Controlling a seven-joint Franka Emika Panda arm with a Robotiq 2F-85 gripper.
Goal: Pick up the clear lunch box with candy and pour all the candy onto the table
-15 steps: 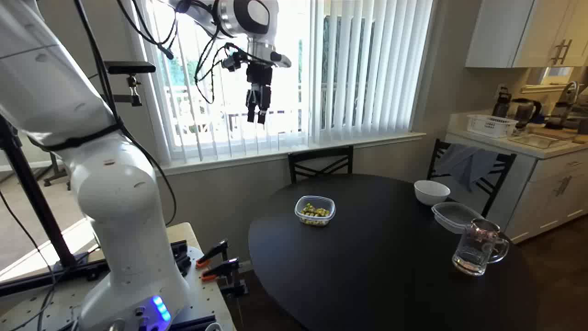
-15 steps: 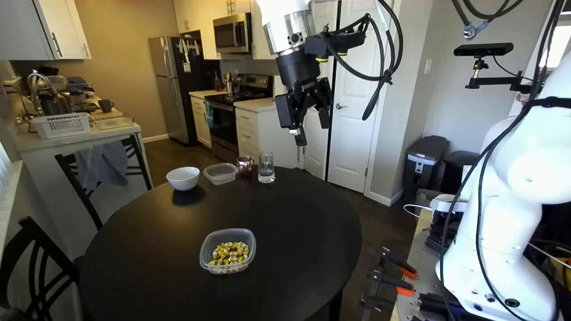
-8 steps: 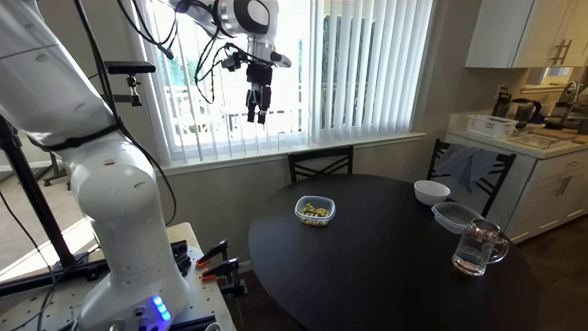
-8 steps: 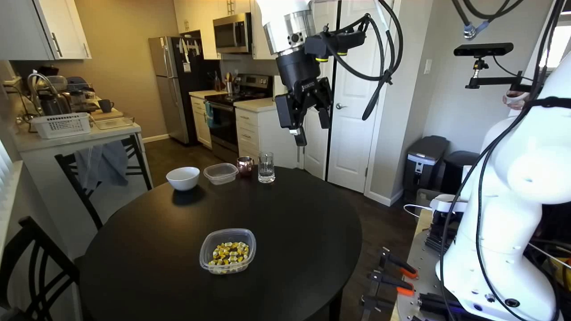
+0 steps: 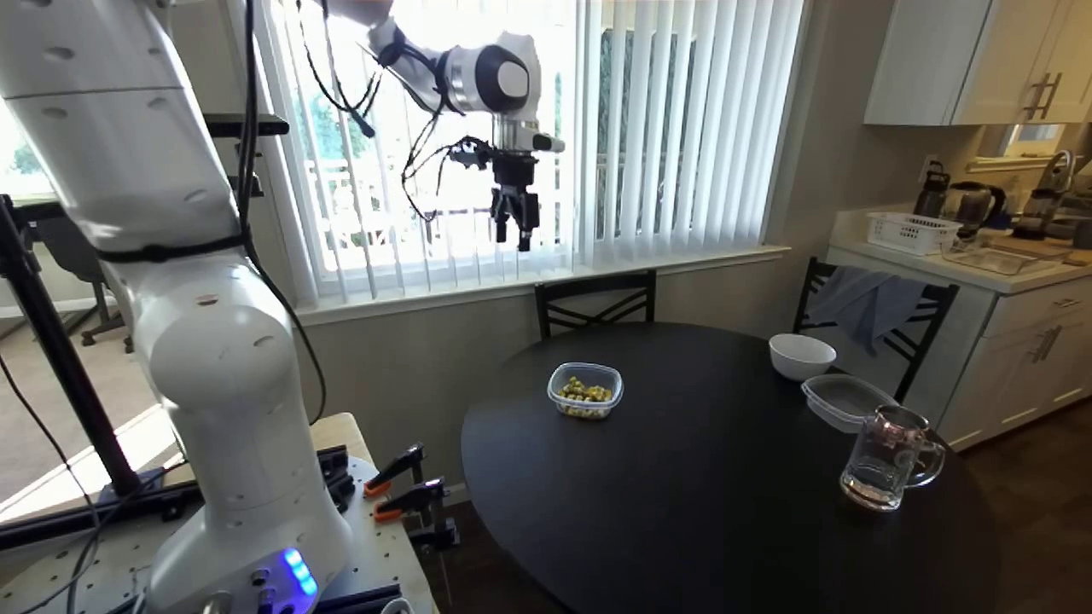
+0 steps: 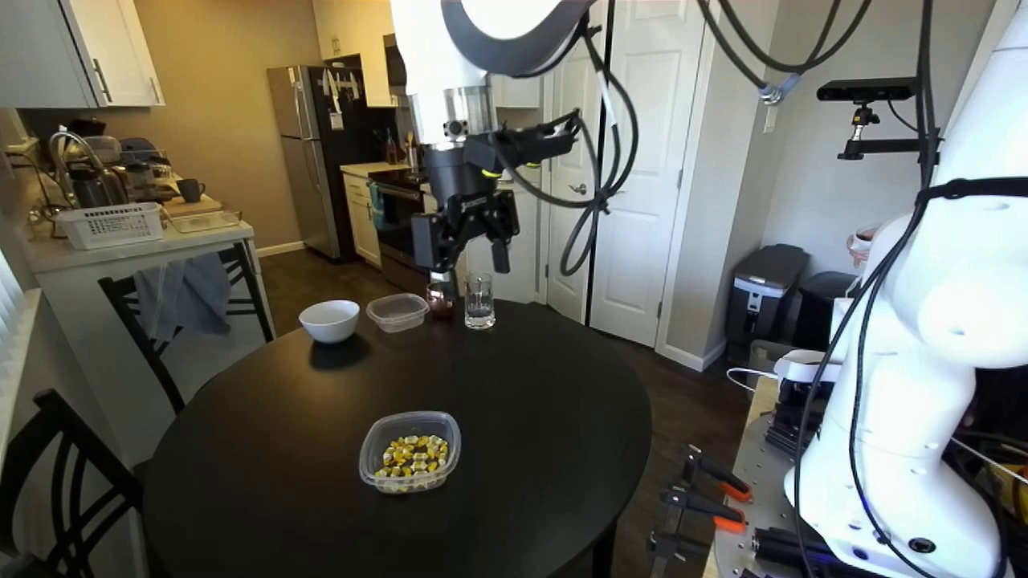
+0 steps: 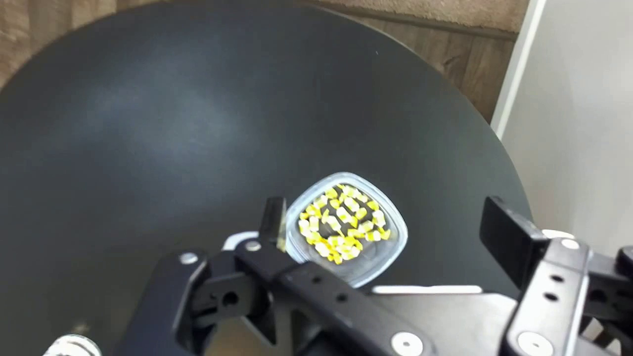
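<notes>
The clear lunch box stands upright on the dark round table point(image 5: 717, 486). It shows in both exterior views point(image 5: 597, 410) point(image 6: 370, 446) and in the wrist view point(image 7: 398, 232). The yellow and white candy lies on its floor in both exterior views point(image 5: 585, 391) point(image 6: 412, 457) and in the wrist view point(image 7: 342, 222). My gripper is open and empty, high above the table in both exterior views point(image 5: 513, 240) point(image 6: 471, 273). In the wrist view the box appears between the spread fingers point(image 7: 389, 225), nearer the left finger, which covers a little of its lower left edge.
A white bowl point(image 5: 801, 356), a second clear container point(image 6: 398, 311), a copper mug point(image 6: 438, 300) and a glass mug point(image 5: 884, 460) stand along the table's far edge. Chairs point(image 5: 597, 304) point(image 6: 72, 482) stand round the table. A window with blinds point(image 5: 691, 128) is behind the arm.
In the last half second the arm has reached farther out from its base and the gripper has come lower. The lunch box and candy have not moved.
</notes>
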